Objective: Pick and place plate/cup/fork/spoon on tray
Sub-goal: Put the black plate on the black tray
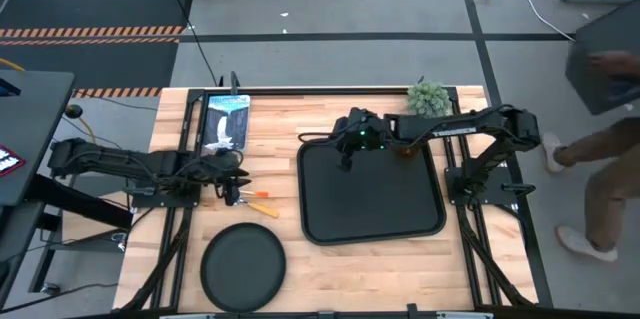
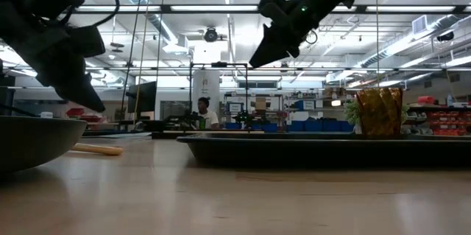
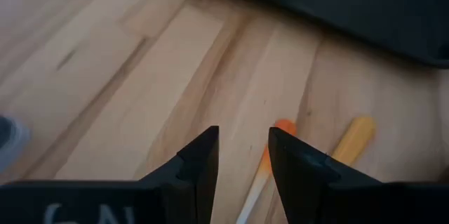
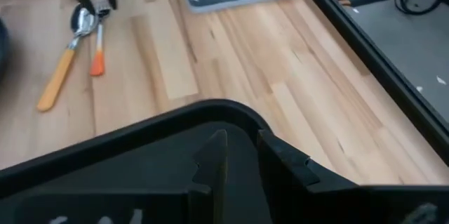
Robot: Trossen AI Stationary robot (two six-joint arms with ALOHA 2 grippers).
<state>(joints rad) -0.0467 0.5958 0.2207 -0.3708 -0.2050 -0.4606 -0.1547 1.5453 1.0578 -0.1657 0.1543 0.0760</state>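
The black tray (image 1: 372,221) lies right of centre. The round black plate (image 1: 243,260) lies near the front edge, at left. The amber cup (image 2: 379,111) stands at the tray's far right corner (image 1: 407,149); the rim hides its base. The fork (image 4: 98,55) and the spoon (image 4: 64,66) lie side by side on the wood (image 1: 262,201), left of the tray. My left gripper (image 1: 232,189) hangs open just above their metal ends, an orange handle (image 3: 279,131) showing past its fingers. My right gripper (image 1: 345,156) is open and empty above the tray's far left corner (image 4: 217,108).
A blue-and-white packet (image 1: 225,119) lies at the table's far left, and a small green plant (image 1: 428,97) stands at the far edge behind the tray. A person (image 1: 600,174) stands beyond the table's right side. Bare wood lies between plate and tray.
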